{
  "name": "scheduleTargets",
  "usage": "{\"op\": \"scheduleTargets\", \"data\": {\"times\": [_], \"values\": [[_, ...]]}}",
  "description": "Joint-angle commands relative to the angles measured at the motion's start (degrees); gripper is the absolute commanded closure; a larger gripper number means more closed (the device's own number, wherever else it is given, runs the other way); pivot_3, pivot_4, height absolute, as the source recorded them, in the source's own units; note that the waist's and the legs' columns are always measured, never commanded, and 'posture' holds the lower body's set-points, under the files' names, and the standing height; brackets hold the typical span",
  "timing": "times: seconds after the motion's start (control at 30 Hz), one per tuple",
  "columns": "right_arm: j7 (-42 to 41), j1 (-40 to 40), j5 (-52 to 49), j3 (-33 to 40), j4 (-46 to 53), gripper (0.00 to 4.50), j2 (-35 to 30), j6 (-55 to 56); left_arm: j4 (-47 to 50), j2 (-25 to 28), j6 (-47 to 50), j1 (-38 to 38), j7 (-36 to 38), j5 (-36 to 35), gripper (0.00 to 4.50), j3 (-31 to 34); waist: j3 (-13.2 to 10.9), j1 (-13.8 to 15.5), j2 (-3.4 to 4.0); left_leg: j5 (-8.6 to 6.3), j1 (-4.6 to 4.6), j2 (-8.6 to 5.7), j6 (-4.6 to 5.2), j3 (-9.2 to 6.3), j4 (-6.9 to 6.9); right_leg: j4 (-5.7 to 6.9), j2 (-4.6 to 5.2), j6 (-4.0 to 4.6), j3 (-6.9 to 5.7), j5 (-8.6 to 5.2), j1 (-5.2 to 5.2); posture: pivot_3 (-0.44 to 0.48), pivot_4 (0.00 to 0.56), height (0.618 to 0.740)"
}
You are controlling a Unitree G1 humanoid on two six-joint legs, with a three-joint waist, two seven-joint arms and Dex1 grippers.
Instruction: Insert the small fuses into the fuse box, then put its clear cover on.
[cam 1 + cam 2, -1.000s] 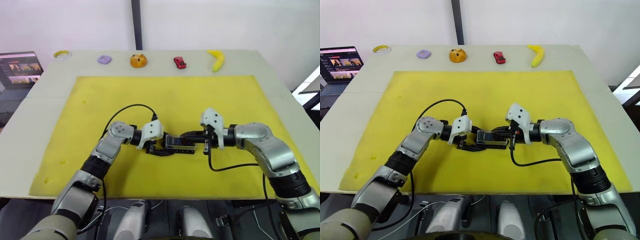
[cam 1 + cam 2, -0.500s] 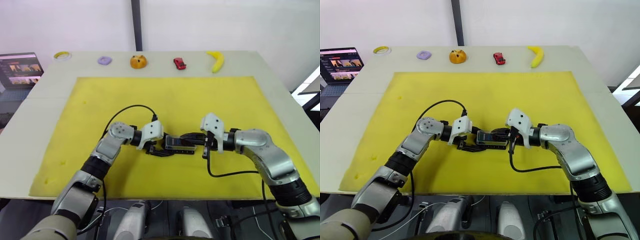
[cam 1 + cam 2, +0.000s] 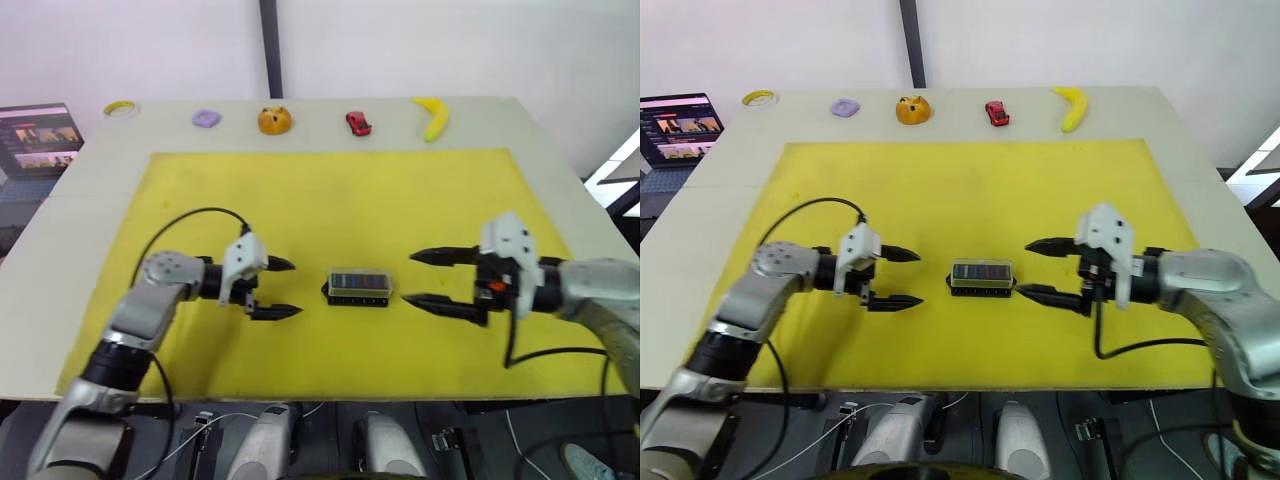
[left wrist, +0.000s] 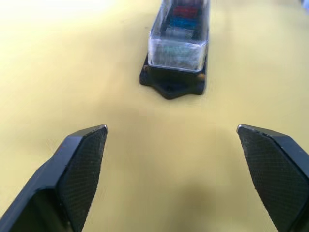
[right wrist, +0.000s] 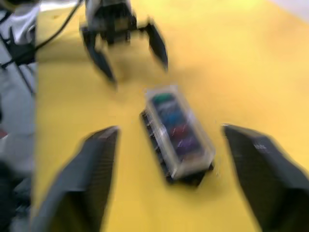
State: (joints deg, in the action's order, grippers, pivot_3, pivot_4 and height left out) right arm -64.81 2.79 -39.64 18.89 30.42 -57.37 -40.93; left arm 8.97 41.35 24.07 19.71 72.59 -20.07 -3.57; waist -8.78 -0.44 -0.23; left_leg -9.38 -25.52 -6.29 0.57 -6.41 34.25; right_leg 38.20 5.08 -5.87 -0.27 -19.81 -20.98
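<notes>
Fuse box (image 3: 359, 287) sitting alone on the yellow mat (image 3: 330, 200), between two spread-open grippers.

The black box lies mid-mat, toward the near edge, with the clear cover (image 4: 179, 34) seated on top and the small fuses (image 5: 175, 124) showing through it in blue, green and red. The left gripper (image 3: 276, 288) hovers to its left, fingers wide apart and holding nothing, tips pointing at the box with a clear gap between. The right gripper (image 3: 432, 279) stands on the box's right, likewise spread and empty, a little closer. Along the table's far edge lie a roll of tape (image 3: 121, 108), a purple piece (image 3: 206, 119), an orange toy (image 3: 273, 121), a red toy car (image 3: 358, 123) and a banana (image 3: 433, 117).
</notes>
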Motion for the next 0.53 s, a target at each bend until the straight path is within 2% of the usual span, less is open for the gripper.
{"op": "scheduleTargets", "data": {"times": [0.03, 0.17, 0.27, 0.4, 0.53], "values": [[-4.8, -3.8, -1.6, 9.5, -0.4, 0.06, -3.4, -0.1, 6.1, 5.8, 5.0, -2.3, 1.2, -5.7, 0.00, 7.2, 0.0, 0.0, 0.02, 0.00, 0.02, 0.00, 0.00, 0.02, -0.01, -0.03, 0.00, 0.05, 0.00, -0.02, 0.01, 0.000, 0.150, 0.735], [-9.0, -9.2, -0.8, 19.0, -3.7, 0.06, -6.4, -0.8, 9.0, 14.3, 9.2, -6.0, 3.6, -10.6, 0.00, 16.0, -0.1, 0.0, 0.05, -0.01, 0.02, 0.02, 0.01, 0.06, -0.06, -0.09, 0.01, 0.06, 0.01, -0.03, 0.00, 0.000, 0.150, 0.735], [-10.9, -12.2, 0.5, 23.6, -5.3, 0.06, -7.3, -0.3, 9.4, 18.7, 9.7, -8.6, 5.4, -12.4, 0.00, 20.7, -0.1, 0.0, 0.12, -0.01, 0.02, 0.05, 0.01, 0.08, -0.09, -0.09, 0.01, 0.07, 0.01, -0.03, -0.02, 0.000, 0.150, 0.735], [-11.6, -14.1, 1.8, 28.2, -6.1, 0.06, -7.8, 0.2, 7.8, 22.4, 9.5, -10.5, 6.2, -13.4, 0.00, 25.6, -0.2, 0.1, 0.30, -0.02, 0.02, 0.07, 0.00, 0.14, -0.10, -0.11, 0.03, 0.11, 0.05, -0.05, -0.02, 0.000, 0.150, 0.735], [-12.1, -13.8, 2.2, 29.4, -7.7, 0.06, -8.1, 0.9, 5.6, 23.1, 8.4, -10.4, 6.4, -14.1, 0.00, 27.0, -0.3, 0.0, 0.34, -0.03, -0.01, 0.08, -0.01, 0.17, -0.12, -0.13, 0.04, 0.19, 0.08, -0.09, -0.07, 0.000, 0.150, 0.735]]}}
